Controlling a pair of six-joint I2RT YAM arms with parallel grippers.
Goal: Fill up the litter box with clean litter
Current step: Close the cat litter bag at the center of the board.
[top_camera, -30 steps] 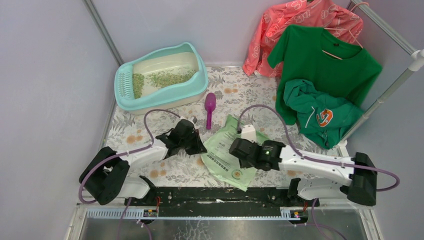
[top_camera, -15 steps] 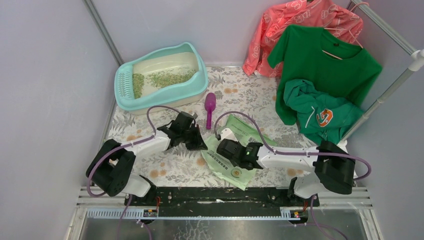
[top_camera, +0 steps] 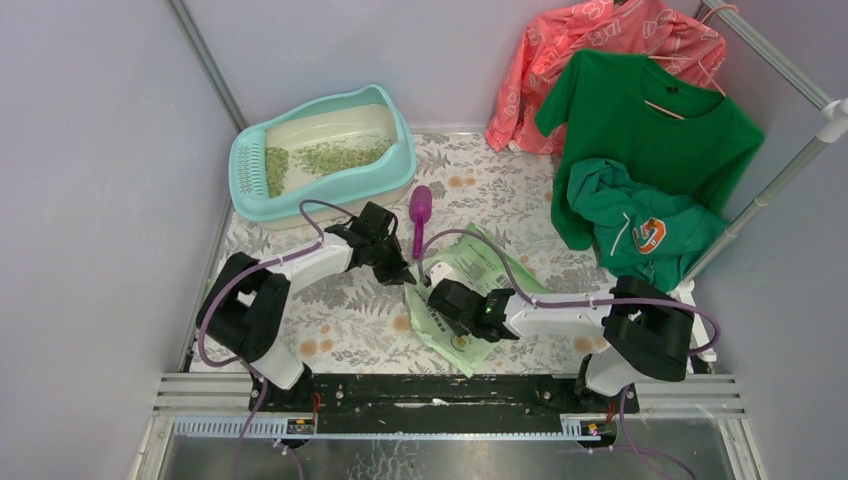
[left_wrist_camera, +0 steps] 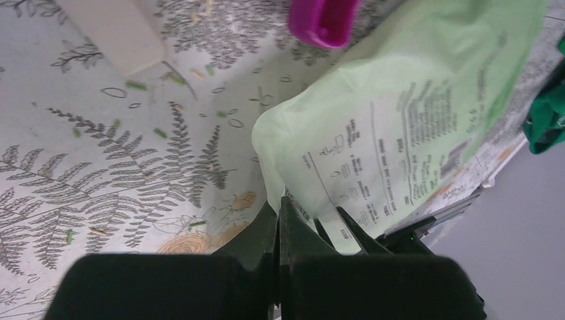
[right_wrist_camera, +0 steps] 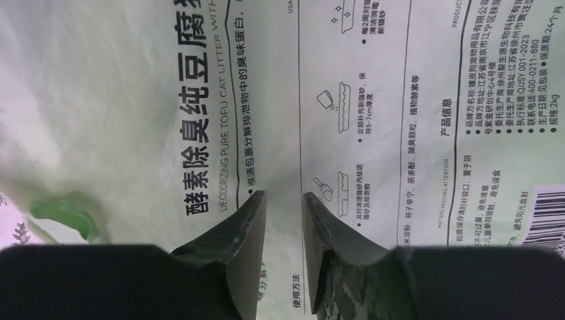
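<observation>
Though sparse, clean litter (top_camera: 330, 156) in box (top_camera: 406, 152)

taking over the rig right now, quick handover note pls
Left end effector: shut at the left edge of the bag; whether it pinches the film is unclear.
Right end effector: open, low over the bag's print, holding nothing.
Box at back left; litter covers only part of its basin. Scoop lies between box and bag.
Done: some litter in. Left: probably put the emptied bag aside.
</observation>
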